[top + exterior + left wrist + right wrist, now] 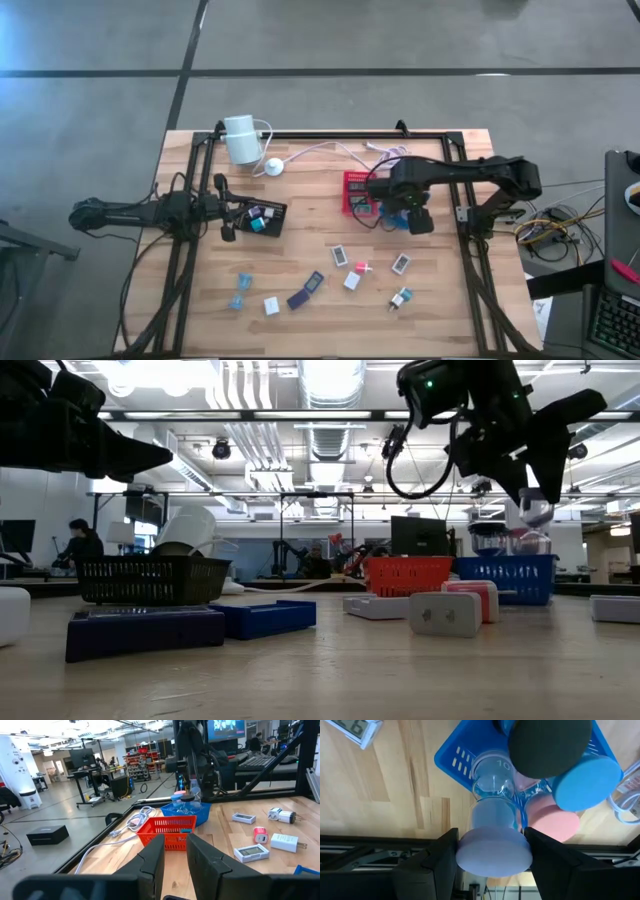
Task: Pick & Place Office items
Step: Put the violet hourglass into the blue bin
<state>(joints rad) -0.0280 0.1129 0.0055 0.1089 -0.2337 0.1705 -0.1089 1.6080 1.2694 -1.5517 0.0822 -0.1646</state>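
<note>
My right gripper [492, 851] hangs over the blue basket [451, 751] at the table's right, part open around a clear sand timer [492, 785] with lavender caps. In the basket stand more timers, capped black [550, 745], blue [587, 782] and pink [552, 822]. The low view shows this timer [537, 510] above the basket's rim [505, 575]. Several small office items [340, 256] lie flat on the near half of the table. My left gripper [176, 862] waits level beside the black basket [262, 215], open, with nothing between its fingers. My right gripper has the timer's upper lavender cap [492, 855] between its two fingers [442, 857], one on each side of the cap's round edge. The fingers come from above, pointing steeply down. The timer stands upright below them in the blue basket; what its lower end rests on is hidden.
A red basket [355, 190] stands just left of the blue one. At the far edge a white cylinder [240, 138] lies with its cable and round puck [273, 167]. A black frame [190, 250] borders the table on its left, right and far sides.
</note>
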